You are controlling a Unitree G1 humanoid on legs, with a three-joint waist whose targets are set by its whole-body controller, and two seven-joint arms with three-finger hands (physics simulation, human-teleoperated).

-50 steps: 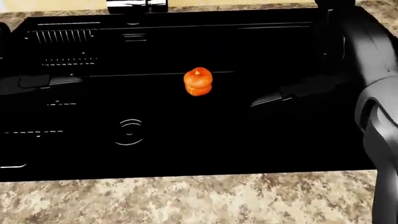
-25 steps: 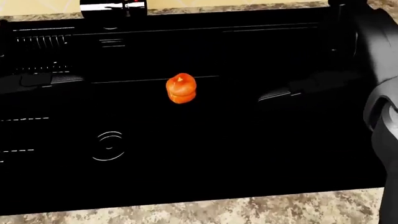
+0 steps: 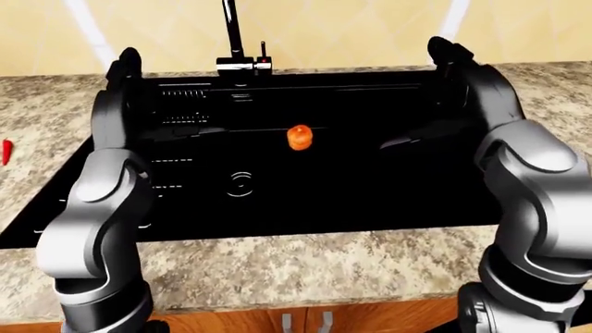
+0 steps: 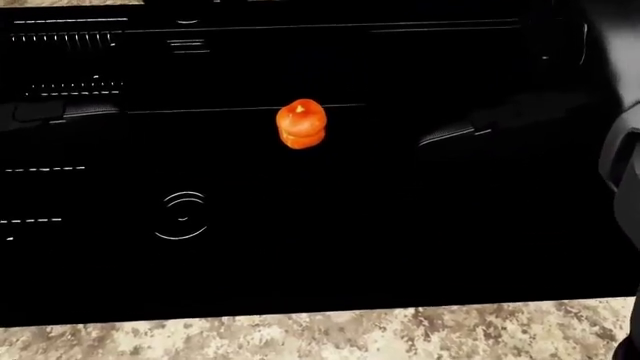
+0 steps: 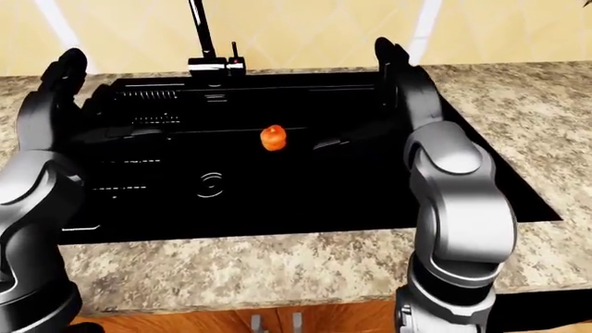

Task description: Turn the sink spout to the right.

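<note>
A: Where is the sink spout?

B: In the left-eye view it stands at the top of the frame, left of centre, a thin dark tube rising out of view. Its chrome base sits on the rim of the black sink, with a small lever just to its right.

A: And the hands?

B: Neither touches it. The left hand is raised at the upper left of that view, fingers straight and released, grasping nothing, well to the left of the spout base. The right hand is raised at the upper right, also with fingers extended and holding nothing, well apart from the spout on the other side.

A: What lies in the basin?

B: 1 small orange object, lumpy and rounded, near the middle of the head view; I cannot tell exactly what it is. Below and left of it is the round drain.

A: Anything around the sink?

B: A speckled granite bench surrounds it, and wooden cabinet fronts show along the bottom edge. At the far left of the left-eye view a small red thing lies on the bench, mostly cut off.
</note>
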